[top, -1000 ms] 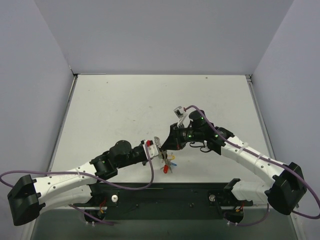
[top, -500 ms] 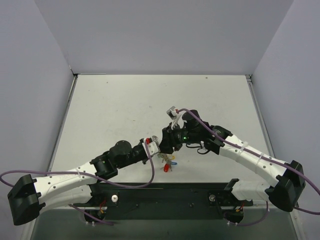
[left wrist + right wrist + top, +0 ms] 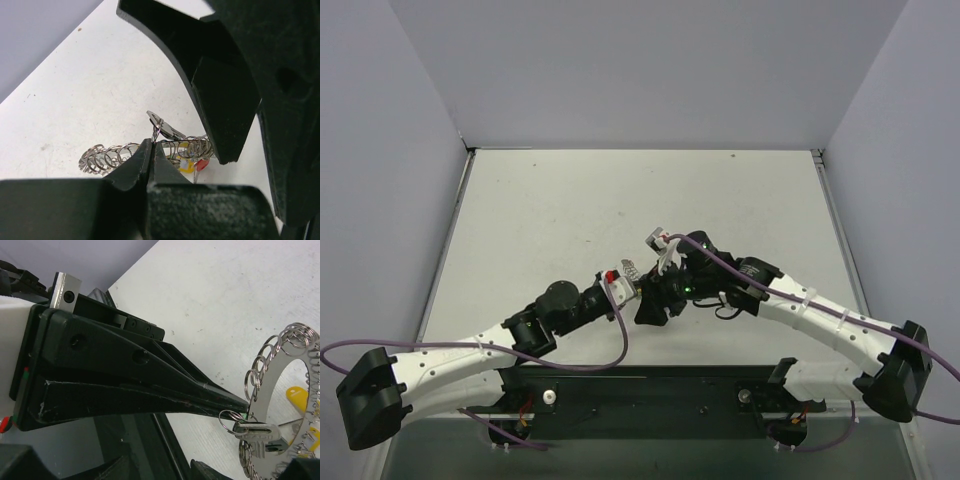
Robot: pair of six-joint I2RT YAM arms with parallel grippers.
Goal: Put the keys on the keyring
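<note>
1. The left claw [image 3: 152, 146] was squeezed tight on 1 small wire loop at the edge of the keyring [image 3: 125, 156]. That was a very thin bit to hold.
2. The right claw [image 3: 652, 300] was let go. Its 2 fingers were apart with nothing between them, right next to the keyring.
3. A silver key [image 3: 257, 431] hung on a loop just by the tip of the left claw. A yellow key head [image 3: 186, 165] and a red key head [image 3: 201, 164] were by the other side of the ring, close to a finger of the right claw.
4. The thin loop might slip out of the left claw if the right claw bumped or pulled the ring. Then the keyring would drop or spin.
5. The 2 claws were very close, so they might knock each other.
6. The keys were tiny. The right claw might pinch a loop and not a key, or push a key away.
7. From above, the right claw hid the keys, so aiming looked hard.
8. The table [image 3: 550, 220] was flat, white and a little speckled. Small things would likely slide on it. I could not tell if the keyring touched it.
9. Plain grey-purple walls [image 3: 650, 70] stood on 3 sides. A black strip [image 3: 660, 385] ran along the near edge.
</note>
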